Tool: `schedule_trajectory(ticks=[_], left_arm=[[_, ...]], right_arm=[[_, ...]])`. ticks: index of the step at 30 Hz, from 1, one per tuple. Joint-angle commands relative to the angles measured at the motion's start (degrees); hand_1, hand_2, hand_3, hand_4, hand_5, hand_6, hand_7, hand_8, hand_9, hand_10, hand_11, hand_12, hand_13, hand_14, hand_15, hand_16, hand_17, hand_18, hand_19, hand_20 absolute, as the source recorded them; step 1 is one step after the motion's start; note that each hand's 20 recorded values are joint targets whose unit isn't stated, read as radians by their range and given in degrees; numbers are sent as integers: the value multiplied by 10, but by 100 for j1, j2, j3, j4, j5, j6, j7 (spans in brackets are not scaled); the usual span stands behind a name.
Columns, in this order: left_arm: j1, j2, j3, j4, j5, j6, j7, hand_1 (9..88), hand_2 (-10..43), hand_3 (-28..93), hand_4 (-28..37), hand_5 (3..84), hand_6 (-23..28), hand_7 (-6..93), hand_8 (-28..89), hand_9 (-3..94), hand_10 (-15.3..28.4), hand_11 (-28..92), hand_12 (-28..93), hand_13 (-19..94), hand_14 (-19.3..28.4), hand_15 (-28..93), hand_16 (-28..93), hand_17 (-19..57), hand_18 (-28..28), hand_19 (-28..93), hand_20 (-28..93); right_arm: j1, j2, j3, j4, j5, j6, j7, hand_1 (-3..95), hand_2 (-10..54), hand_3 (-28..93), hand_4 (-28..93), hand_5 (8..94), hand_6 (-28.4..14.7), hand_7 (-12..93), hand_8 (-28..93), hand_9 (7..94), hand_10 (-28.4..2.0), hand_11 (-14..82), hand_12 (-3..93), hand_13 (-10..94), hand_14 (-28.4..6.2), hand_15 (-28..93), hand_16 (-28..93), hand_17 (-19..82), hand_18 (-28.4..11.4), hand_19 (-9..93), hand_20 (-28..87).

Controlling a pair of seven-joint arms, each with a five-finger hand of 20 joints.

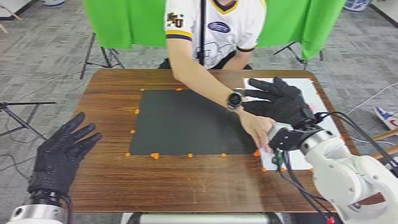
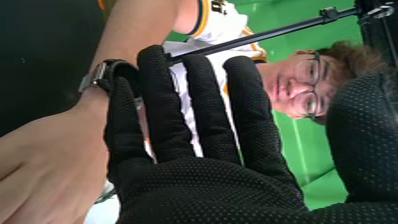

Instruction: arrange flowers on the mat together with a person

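The robot's right hand [image 1: 282,102] is over the white sheet [image 1: 309,95] on the table's right side, its fingers straight and apart. In the right wrist view the same hand [image 2: 209,187] has straight fingers and nothing against its palm. A person's hand [image 1: 256,127] reaches across the dark mat [image 1: 182,122] to the white sheet, close beside the right hand's wrist; what it touches there is hidden. In the right wrist view the person's hand [image 2: 53,160] is beside the glove. The robot's left hand [image 1: 62,152] stays at the table's left edge, fingers relaxed and open.
Small orange marks [image 1: 155,155] line the mat's edges on the brown table [image 1: 169,187]. The person's forearm [image 1: 202,82] crosses the mat's far right part. Dark cables [image 1: 306,192] run along the robot's right arm. A green cloth [image 1: 124,25] hangs behind.
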Motion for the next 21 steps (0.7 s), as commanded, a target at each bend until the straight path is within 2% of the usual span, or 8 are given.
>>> schedule_trajectory(ticks=[1, 4, 9, 10, 11, 17, 19, 21], left_arm=[[84, 54, 10, 5, -78, 30, 55, 217, 89, 752, -255, 323, 63, 108, -87, 303, 157, 210, 106, 200, 219, 467, -68, -96, 172, 377, 145], [28, -109, -6, 10, 75, -58, -118, 217, 89, 751, -255, 323, 63, 107, -87, 303, 157, 210, 106, 199, 219, 466, -68, -97, 172, 377, 145], [12, -174, -14, 9, 134, -89, -170, 218, 89, 751, -255, 323, 63, 108, -87, 303, 156, 211, 106, 199, 219, 467, -68, -96, 172, 377, 145], [17, -168, -9, 9, 131, -87, -157, 217, 88, 751, -255, 323, 63, 107, -87, 303, 156, 210, 106, 199, 219, 468, -68, -96, 172, 377, 145], [47, -55, 5, 9, 30, -28, -60, 218, 89, 751, -255, 323, 63, 107, -87, 303, 156, 211, 106, 199, 219, 468, -68, -96, 172, 377, 145], [49, -110, -4, 7, 85, -61, -92, 217, 88, 753, -255, 323, 63, 107, -87, 303, 156, 211, 106, 199, 219, 467, -68, -96, 172, 378, 145], [72, -33, 9, 11, 10, -27, -17, 217, 87, 754, -255, 323, 63, 107, -87, 303, 156, 211, 106, 199, 219, 467, -68, -96, 172, 378, 145], [75, -47, 10, 6, 23, -24, -24, 217, 88, 753, -255, 323, 63, 107, -87, 303, 156, 211, 106, 199, 219, 468, -68, -96, 172, 377, 145]], right_arm=[[-52, -21, 48, -22, -20, 5, -17, 194, 87, 713, -256, 505, 0, 131, -123, 488, -159, 112, 129, 392, -209, 343, 114, 42, -244, 506, 102], [-54, -24, 42, -30, -22, 36, -12, 194, 87, 713, -256, 505, 0, 131, -124, 488, -159, 113, 129, 392, -209, 343, 114, 42, -244, 506, 102], [-13, -19, 12, -24, -21, 53, -4, 194, 88, 713, -256, 505, 0, 131, -124, 488, -159, 113, 129, 392, -209, 343, 114, 42, -244, 506, 102], [-3, -10, -1, -23, -16, 63, -13, 194, 88, 713, -256, 505, 0, 131, -124, 488, -159, 113, 129, 392, -209, 343, 114, 42, -244, 505, 102], [-9, -19, 10, -21, -26, 49, -2, 194, 88, 713, -256, 505, 0, 131, -124, 488, -159, 113, 129, 391, -210, 343, 114, 42, -244, 506, 102], [-11, -19, 10, -25, -22, 48, -10, 193, 88, 713, -256, 505, 0, 131, -124, 489, -159, 113, 129, 391, -210, 343, 114, 42, -244, 506, 102], [-22, -17, 19, -29, -30, 45, -13, 194, 88, 712, -257, 505, -1, 131, -124, 488, -159, 113, 129, 391, -210, 343, 114, 42, -243, 506, 102], [-22, -6, 8, -29, -9, 57, -25, 193, 88, 713, -256, 505, 0, 131, -124, 488, -159, 113, 129, 391, -210, 344, 114, 42, -244, 506, 102]])
